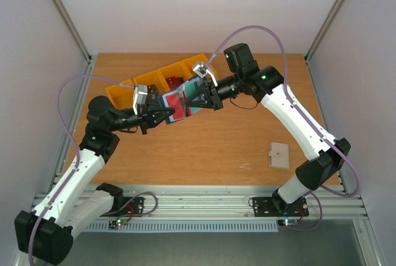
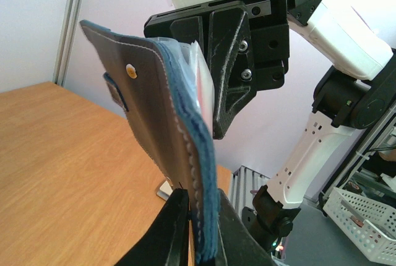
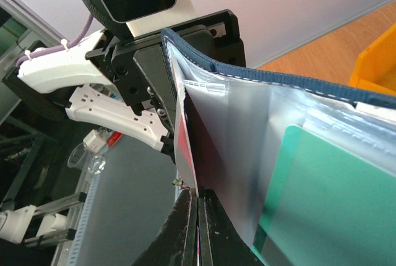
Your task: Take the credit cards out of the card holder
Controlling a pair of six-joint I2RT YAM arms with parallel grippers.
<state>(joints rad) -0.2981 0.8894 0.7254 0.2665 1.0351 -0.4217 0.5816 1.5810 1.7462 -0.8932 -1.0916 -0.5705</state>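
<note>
Mid-frame, the card holder (image 2: 148,111) is clamped by the left claw (image 2: 199,199), a red card (image 3: 185,148) is pinched by the right claw (image 3: 198,197), and none is extracted yet.

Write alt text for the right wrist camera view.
The right gripper pinches the edge of a red credit card in the open navy card holder, whose clear sleeves also show a teal card. Behind, the left gripper holds the holder's far end.
</note>
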